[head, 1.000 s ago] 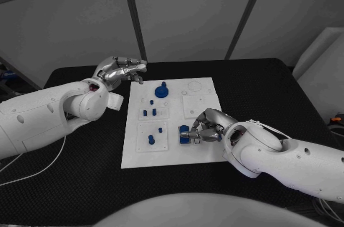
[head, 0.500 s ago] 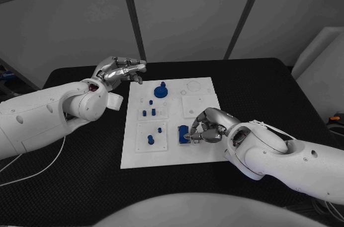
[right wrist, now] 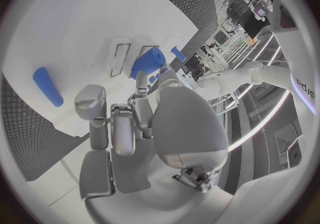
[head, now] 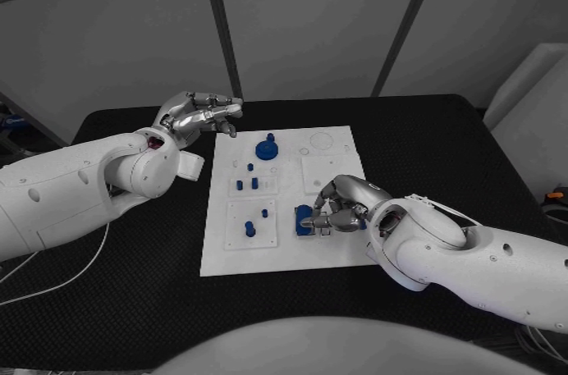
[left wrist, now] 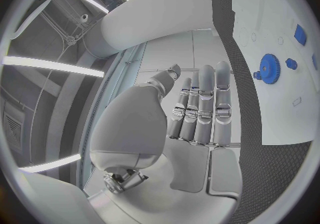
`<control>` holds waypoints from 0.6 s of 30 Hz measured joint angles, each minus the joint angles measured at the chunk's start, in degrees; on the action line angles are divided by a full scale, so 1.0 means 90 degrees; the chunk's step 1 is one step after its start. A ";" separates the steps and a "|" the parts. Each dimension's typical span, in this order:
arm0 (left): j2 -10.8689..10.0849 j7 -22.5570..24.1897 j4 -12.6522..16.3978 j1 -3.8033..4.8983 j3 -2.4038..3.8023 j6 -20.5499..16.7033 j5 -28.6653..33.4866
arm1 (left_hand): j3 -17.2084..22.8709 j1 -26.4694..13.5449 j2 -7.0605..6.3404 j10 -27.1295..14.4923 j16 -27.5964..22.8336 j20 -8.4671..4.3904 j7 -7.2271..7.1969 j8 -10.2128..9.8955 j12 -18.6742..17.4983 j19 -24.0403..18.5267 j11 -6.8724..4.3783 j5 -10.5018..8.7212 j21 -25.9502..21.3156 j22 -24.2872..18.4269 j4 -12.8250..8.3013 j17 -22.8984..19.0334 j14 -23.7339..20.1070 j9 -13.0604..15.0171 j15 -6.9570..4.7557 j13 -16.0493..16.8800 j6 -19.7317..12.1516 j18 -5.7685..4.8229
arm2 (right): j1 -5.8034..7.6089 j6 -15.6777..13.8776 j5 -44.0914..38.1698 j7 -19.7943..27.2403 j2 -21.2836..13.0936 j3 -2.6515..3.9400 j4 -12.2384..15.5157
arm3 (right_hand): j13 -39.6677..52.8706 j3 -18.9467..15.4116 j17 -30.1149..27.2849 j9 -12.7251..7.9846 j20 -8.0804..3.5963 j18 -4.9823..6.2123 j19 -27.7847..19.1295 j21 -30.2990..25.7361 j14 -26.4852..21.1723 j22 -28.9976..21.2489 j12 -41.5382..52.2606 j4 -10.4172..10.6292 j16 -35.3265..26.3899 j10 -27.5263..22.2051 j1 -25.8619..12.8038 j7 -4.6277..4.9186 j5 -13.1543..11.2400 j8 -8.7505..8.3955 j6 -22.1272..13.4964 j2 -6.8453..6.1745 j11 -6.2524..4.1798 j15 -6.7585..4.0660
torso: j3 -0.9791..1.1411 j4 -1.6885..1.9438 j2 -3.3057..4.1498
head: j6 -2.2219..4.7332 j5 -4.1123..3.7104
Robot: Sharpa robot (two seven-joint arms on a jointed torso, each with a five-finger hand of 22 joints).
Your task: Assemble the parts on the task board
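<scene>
Black table (head: 461, 153) is carrying the white task board (head: 337, 252) at its middle, grey wall panels standing behind. Right hand (head: 335, 212) is reaching over the board's near right part and touching a blue cylinder (head: 304, 221) that is lying on its side on the board, just at its fingertips; the right wrist view is showing the same cylinder (right wrist: 148, 62) right ahead of the fingers (right wrist: 141, 86). A blue rod (right wrist: 48, 86) is lying flat on the board off to the side of that hand, apart from it. Left hand (head: 201, 115) is hanging above the table just off the board's far left corner, fingers curled in and holding nothing, not touching the board. A blue gear (head: 267, 151) with a short peg is standing on the board nearest that hand, also showing in the left wrist view (left wrist: 268, 69) beyond the fingertips. Small blue pegs (head: 245, 184) are standing in the board's left column, between the two hands, and one more blue piece (head: 249, 229) is sitting further along the same column, level with the right hand.
</scene>
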 measured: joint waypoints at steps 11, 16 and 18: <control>0.0003 -0.0002 -0.0006 0.0000 0.0000 0.0003 0.0000 | 0.0000 0.0000 0.0000 0.0000 0.0000 0.0000 0.0000 0.0000 0.0000 0.0000 0.0000 0.0000 0.0000 0.0001 0.0000 0.0000 0.0000 0.0000 0.0000 0.0000 0.0000 0.0000 | 0.0014 0.0122 -0.0248 -0.0005 -0.0020 0.0012 0.0016 | 0.0074 0.0088 0.0000 0.0017 0.0000 0.0000 0.0000 0.0000 0.0000 0.0031 0.0033 -0.0087 0.0000 0.0058 0.0153 -0.0022 -0.0082 0.0025 0.0023 0.0023 -0.0012 0.0000 | 0.0002 -0.0009 -0.0007 | -0.0027 0.0011; 0.0002 -0.0006 -0.0016 0.0000 0.0000 0.0006 0.0000 | 0.0000 0.0000 0.0000 0.0000 0.0000 0.0000 0.0000 0.0000 0.0000 0.0000 0.0000 0.0000 0.0000 0.0001 0.0000 0.0001 0.0000 0.0000 0.0000 0.0000 0.0000 -0.0001 | -0.0018 0.0176 -0.0349 -0.0117 -0.0095 -0.0023 -0.0027 | 0.0125 0.0127 0.0005 0.0016 0.0000 0.0000 0.0000 0.0000 0.0000 0.0033 0.0058 -0.0126 -0.0001 0.0057 0.0344 -0.0022 -0.0069 0.0025 0.0022 0.0049 -0.0011 0.0002 | 0.0005 -0.0009 -0.0007 | -0.0018 0.0004; 0.0001 -0.0006 -0.0016 0.0000 0.0000 0.0007 0.0000 | 0.0000 0.0000 0.0000 0.0000 0.0000 0.0000 0.0000 0.0000 0.0000 0.0000 0.0000 0.0000 0.0000 0.0001 0.0000 0.0001 0.0000 0.0000 0.0000 0.0000 0.0000 0.0000 | -0.0024 0.0196 -0.0380 -0.0157 -0.0114 -0.0027 -0.0025 | 0.0122 0.0126 0.0005 0.0016 0.0000 0.0000 0.0000 0.0000 0.0000 0.0037 0.0058 -0.0126 -0.0001 0.0057 0.0324 -0.0022 -0.0066 0.0025 0.0022 0.0065 -0.0011 0.0002 | 0.0005 -0.0009 -0.0007 | -0.0014 0.0004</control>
